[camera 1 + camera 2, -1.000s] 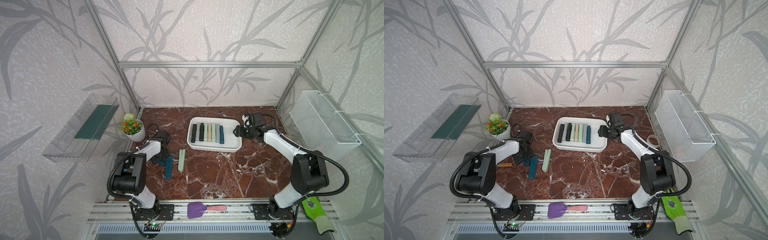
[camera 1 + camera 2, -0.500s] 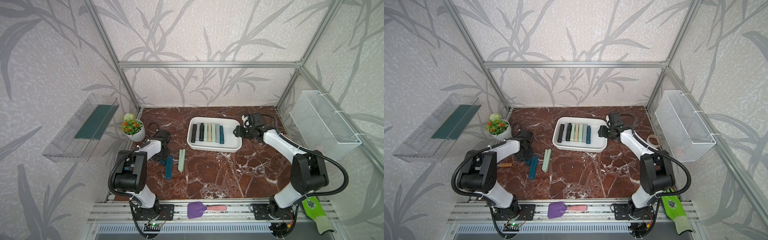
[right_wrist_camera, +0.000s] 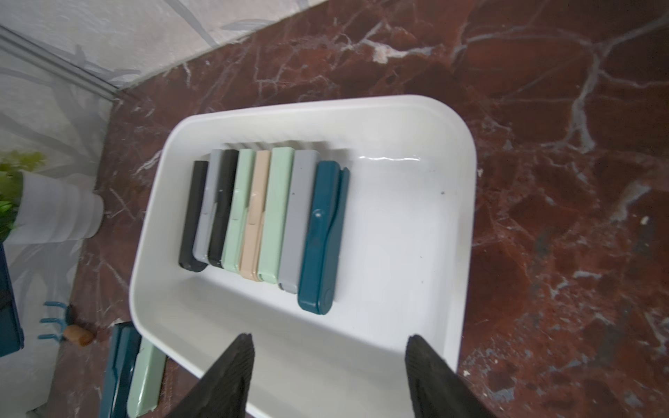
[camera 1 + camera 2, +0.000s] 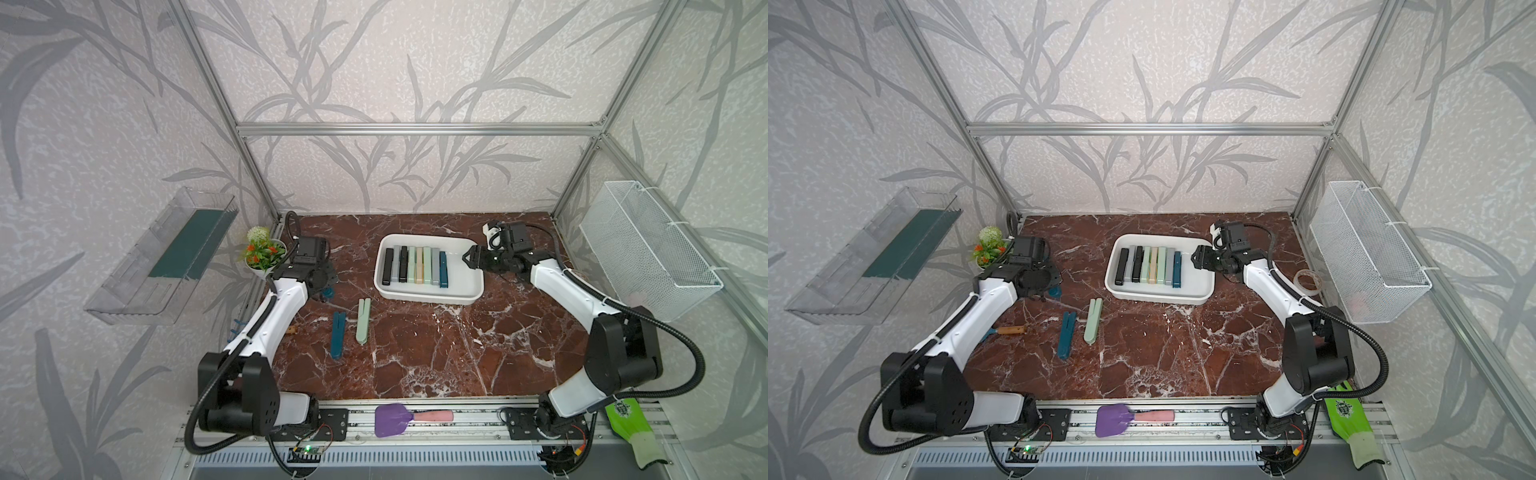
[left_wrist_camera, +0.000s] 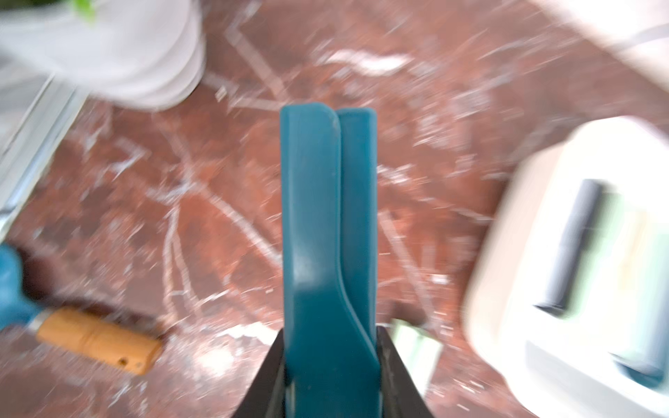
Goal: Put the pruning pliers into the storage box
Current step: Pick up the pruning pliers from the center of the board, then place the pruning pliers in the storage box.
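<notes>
My left gripper (image 5: 330, 333) is shut on a dark teal pruning pliers (image 5: 327, 235), which sticks out ahead of the jaws. In both top views this gripper (image 4: 326, 286) (image 4: 1050, 286) is raised at the left, near the flower pot. The white storage box (image 4: 461, 279) (image 4: 1192, 286) (image 3: 398, 231) holds several pliers (image 4: 415, 266) (image 3: 264, 213) side by side. A teal pliers (image 4: 338, 335) and a pale green one (image 4: 363, 320) lie on the marble in front of the box. My right gripper (image 4: 469, 259) (image 3: 329, 342) hangs open and empty over the box's right end.
A white flower pot (image 4: 266, 257) stands at the back left. A small rake with a wooden handle (image 4: 1009, 330) lies by the left arm. A wire basket (image 4: 648, 257) and a clear tray (image 4: 166, 253) hang on the side walls. A purple spatula (image 4: 390, 419) lies on the front rail.
My left jaws have closed on the teal pliers, and the blurred wrist view shows that arm moving. The right jaws have opened slightly; that arm stays over the box's right end.
</notes>
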Available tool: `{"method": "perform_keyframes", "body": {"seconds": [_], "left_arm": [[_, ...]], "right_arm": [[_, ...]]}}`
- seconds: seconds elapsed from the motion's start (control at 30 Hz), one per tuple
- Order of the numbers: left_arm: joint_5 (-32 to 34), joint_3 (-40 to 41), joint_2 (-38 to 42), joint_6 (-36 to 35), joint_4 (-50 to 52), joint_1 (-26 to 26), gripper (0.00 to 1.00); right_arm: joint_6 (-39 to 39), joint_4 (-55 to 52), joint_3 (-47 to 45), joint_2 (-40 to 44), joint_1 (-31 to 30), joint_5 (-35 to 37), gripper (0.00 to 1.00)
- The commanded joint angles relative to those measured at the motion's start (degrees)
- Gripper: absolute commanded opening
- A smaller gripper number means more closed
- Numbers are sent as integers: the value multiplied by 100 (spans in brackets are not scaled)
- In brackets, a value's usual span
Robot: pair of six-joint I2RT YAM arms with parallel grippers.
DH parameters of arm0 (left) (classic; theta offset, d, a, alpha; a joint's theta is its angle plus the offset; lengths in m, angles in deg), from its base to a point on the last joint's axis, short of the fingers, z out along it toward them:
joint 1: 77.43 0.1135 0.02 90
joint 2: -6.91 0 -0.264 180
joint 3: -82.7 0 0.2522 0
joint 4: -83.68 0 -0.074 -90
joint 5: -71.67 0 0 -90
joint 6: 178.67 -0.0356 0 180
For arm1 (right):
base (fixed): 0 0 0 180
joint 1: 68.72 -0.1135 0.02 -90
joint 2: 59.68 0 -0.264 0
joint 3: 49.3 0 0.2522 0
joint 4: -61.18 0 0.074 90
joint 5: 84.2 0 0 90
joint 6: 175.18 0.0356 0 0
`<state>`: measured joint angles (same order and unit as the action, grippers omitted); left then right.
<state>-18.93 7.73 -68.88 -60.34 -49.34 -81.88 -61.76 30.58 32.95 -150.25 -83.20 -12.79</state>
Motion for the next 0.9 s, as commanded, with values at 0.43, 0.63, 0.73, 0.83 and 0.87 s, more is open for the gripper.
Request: {"method": "perform_keyframes", "body": {"seconds": [0.43, 0.63, 0.73, 0.83, 0.87], "left_arm": [[-3642, -457, -50, -1261, -943, -789, 0], [-3508, -838, -335, -1496, -771, -1198, 0], [-3514, -891, -397, -1513, -802, -1316, 0], [-3508, -901, -478, -1543, -765, -1407, 0], [-3502, -910, -497, -1566, -731, -1433, 1]], "right_arm": [[1612, 843, 903, -85, -1542, -442, 72], [1728, 513, 1389, -533, -2064, -22, 72], [1788, 454, 1522, -688, -2155, -57, 71], [1802, 476, 1636, -888, -2256, -66, 70], [1798, 478, 1683, -911, -2281, -86, 69]]}}
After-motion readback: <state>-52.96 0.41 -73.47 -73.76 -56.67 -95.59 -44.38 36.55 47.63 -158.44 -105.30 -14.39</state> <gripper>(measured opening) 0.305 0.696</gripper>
